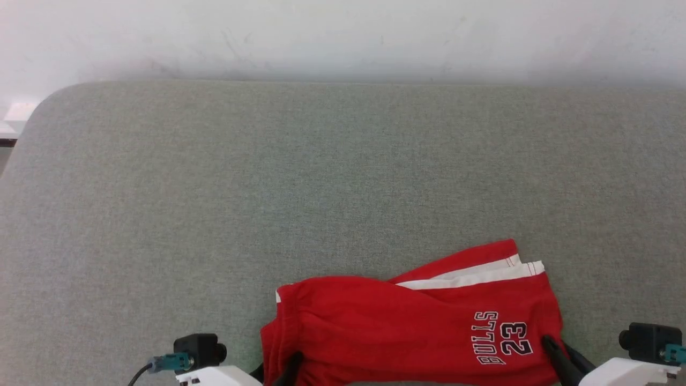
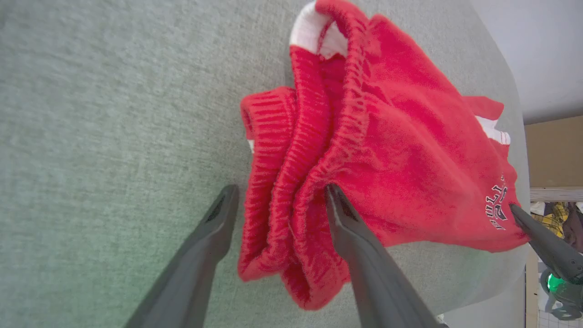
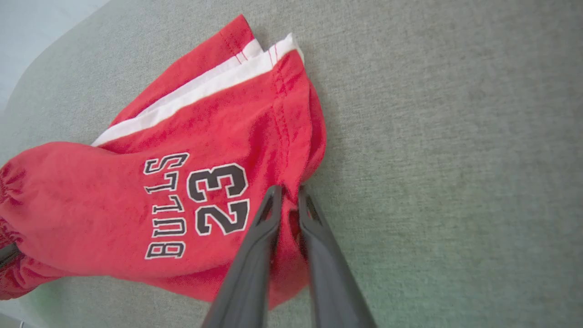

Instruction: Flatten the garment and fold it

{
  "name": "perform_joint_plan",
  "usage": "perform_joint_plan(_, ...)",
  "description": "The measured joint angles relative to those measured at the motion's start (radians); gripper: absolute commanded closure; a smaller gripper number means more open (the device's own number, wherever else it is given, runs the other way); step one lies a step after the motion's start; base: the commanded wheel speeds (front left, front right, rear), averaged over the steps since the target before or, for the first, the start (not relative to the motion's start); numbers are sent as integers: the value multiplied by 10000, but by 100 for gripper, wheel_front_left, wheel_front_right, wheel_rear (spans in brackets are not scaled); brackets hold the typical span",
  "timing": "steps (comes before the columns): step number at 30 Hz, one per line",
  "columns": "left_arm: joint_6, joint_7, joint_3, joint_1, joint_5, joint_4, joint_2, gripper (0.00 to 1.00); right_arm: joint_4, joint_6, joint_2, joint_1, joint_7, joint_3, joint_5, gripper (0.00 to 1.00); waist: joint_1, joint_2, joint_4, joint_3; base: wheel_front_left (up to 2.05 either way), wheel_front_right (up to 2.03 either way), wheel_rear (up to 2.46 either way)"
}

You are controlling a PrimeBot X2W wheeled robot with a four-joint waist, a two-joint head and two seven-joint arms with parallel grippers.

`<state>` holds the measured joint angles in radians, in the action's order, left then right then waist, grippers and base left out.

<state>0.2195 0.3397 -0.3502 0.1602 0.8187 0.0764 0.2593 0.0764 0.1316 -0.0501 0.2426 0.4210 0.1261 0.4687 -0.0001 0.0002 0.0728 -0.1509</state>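
Grey-green woven upholstery (image 1: 321, 161) fills the scene, with a white wall (image 1: 343, 32) beyond it at 12 o'clock in the head view.

The left gripper (image 2: 280, 189) has its fingers spread wide. One finger lies on bare upholstery and the other on top of the cloth, with the bunched, ribbed waistband (image 2: 300, 136) between them. The right gripper (image 3: 289, 190) has its fingers nearly together. Red cloth shows in the narrow slit between them, but I cannot tell whether they pinch that fold or only lie over it.

The red shorts (image 1: 407, 321) lie on the upholstery at 5 to 6 o'clock in the head view, close to the near edge. Their long axis runs from 9 to 3 o'clock, and the far end rises slightly toward 2 o'clock. The waistband is at the 9 o'clock end, and the leg hems with the white band (image 1: 482, 276) are at 3 o'clock. The lettering "BULLS 23" (image 1: 501, 338) sits near the hem, turned sideways so the letter tops point to 9 o'clock.

The picture's bottom edge cuts off the near side of the shorts and most of both grippers. In the left wrist view a fold hides part of the lettering, and the clutter at 4 o'clock is too blurred to make out
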Motion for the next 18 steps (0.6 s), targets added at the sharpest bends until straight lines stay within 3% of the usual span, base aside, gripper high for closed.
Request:
perform_joint_plan(1,0,-77,6,-30,0,-15,-40,0,-10,0,0,-29,-21,0,-65,0,0,0,21,7,0,0,0)
perform_joint_plan(12,56,-1774,878,150,-242,813,-113,0,767,0,-4,-131,-4,550,-786,0,1,0,161,43,0,0,0)
perform_joint_plan(18,261,-3906,1551,151,-1336,1411,-96,0,865,0,-15,-291,2,629,-1337,0,1,0,303,-92,0,0,0)
